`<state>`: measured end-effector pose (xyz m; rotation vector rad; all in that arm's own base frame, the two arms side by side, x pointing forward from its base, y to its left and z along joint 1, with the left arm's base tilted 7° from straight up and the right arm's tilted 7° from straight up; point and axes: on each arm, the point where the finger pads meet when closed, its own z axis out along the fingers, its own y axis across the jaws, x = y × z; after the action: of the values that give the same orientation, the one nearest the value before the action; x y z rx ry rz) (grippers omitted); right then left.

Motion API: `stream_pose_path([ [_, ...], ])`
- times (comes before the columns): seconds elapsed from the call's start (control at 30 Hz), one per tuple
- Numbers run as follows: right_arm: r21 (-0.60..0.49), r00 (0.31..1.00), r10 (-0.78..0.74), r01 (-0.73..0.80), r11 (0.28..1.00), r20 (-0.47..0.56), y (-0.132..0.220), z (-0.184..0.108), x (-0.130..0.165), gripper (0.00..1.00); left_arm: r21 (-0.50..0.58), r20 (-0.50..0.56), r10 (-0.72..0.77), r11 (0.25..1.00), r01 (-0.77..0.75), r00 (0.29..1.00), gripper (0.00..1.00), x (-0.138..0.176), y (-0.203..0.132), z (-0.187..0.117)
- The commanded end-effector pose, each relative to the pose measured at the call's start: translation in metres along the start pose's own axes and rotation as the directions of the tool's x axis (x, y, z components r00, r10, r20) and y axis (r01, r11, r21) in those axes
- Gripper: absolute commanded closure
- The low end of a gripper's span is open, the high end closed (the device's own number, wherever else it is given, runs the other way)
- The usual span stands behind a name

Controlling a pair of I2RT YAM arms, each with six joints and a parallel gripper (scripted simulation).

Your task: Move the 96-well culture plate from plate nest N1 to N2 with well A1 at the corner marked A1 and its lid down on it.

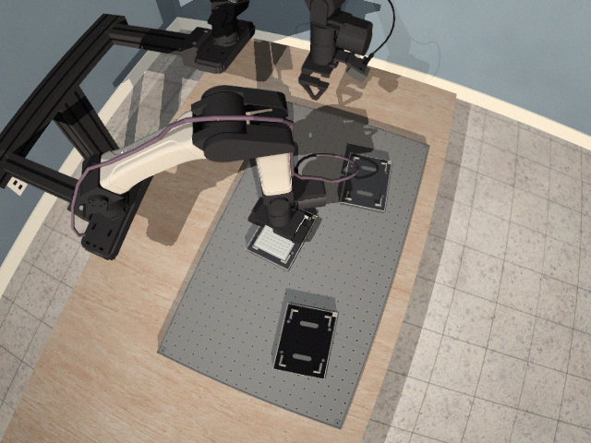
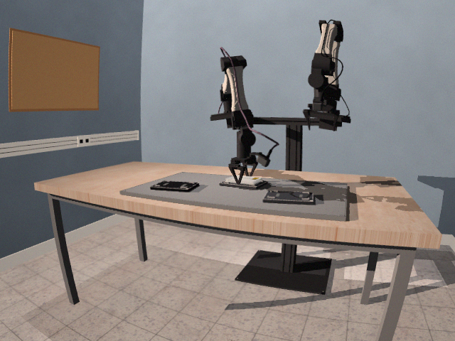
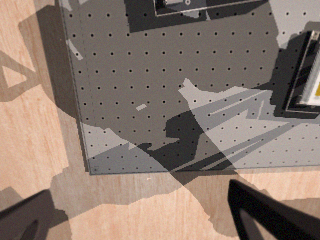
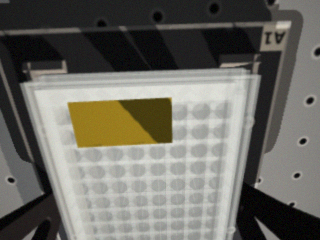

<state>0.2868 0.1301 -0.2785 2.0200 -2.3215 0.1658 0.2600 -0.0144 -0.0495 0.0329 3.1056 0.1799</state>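
Observation:
The white 96-well plate [image 1: 272, 245] [image 2: 247, 183] [image 3: 315, 92] [image 4: 150, 175] sits in the middle nest [image 1: 275, 259] [image 2: 242, 186] [image 4: 150, 50], looking level, with a clear lid over it. A yellow label [image 4: 115, 125] lies at the end nearest the A1 mark [image 4: 274, 38]. My right gripper [image 2: 244, 179] [image 4: 147, 192] is open, with its fingers low on either side of the plate. In the top view its fingertips are hidden. My left gripper [image 1: 315, 90] [image 2: 321, 126] [image 3: 141, 193] is open and empty, raised near the table's left end as seen from the arms.
As seen from the arms, an empty nest [image 1: 374, 185] [image 2: 288, 201] [image 3: 215, 5] lies to the left and another empty nest [image 1: 305, 341] [image 2: 174, 185] to the right. All stand on the grey perforated board [image 1: 229, 295] [image 2: 212, 196] [image 3: 150, 75]. The right arm's cable loops near the left nest.

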Motion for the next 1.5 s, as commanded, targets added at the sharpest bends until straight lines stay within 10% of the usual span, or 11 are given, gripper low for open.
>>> stream_pose_path([
  [0.0,0.021,1.0,-0.002,0.002,1.0,0.015,-0.006,-0.004,-0.004,0.0,0.004,0.018,0.009,1.0,-0.009,1.0,0.0,-0.006,-0.002,-0.003],
  [1.47,0.026,1.0,-0.003,0.002,1.0,0.018,-0.005,-0.04,-0.007,0.0,0.004,0.018,0.009,1.0,-0.009,1.0,0.0,-0.006,-0.002,-0.003],
])
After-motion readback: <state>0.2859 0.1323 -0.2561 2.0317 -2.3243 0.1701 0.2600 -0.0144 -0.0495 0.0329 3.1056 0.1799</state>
